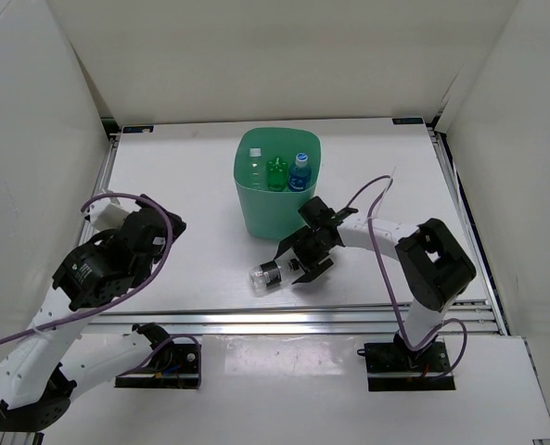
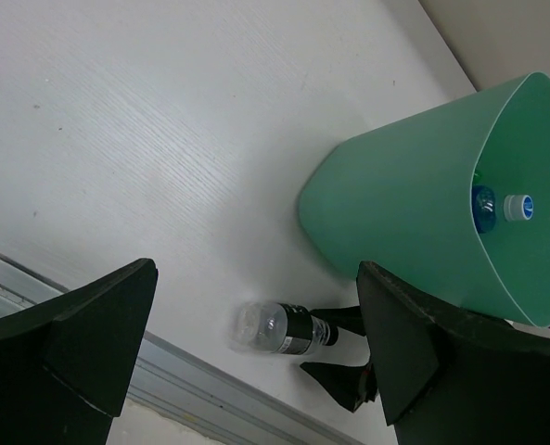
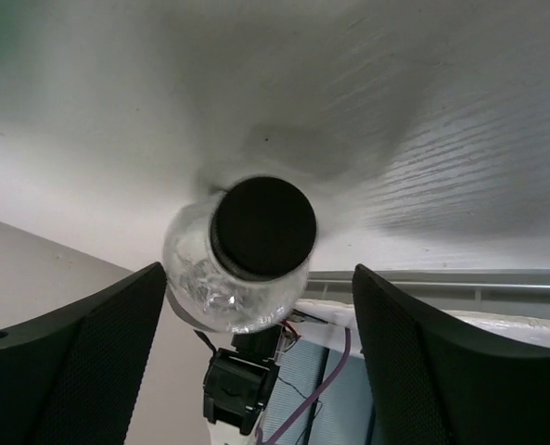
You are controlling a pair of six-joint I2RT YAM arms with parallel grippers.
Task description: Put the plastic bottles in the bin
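A short clear bottle with a black label [image 1: 267, 276] lies on its side on the table in front of the bin. My right gripper [image 1: 294, 263] is down at its capped end, one finger on each side. In the right wrist view the black cap of the bottle [image 3: 256, 232] faces the camera, and my right gripper [image 3: 261, 352] is open with a gap on both sides. The mint-green bin [image 1: 263, 215] holds a clear white-capped bottle [image 1: 254, 163], a green bottle [image 1: 276, 172] and a blue-labelled bottle [image 1: 300, 172]. My left gripper [image 2: 256, 371] is open and empty, raised over the left of the table.
White walls close in the table at the back and on both sides. A metal rail [image 1: 302, 320] runs along the near edge, just in front of the lying bottle. Purple cables loop off both arms.
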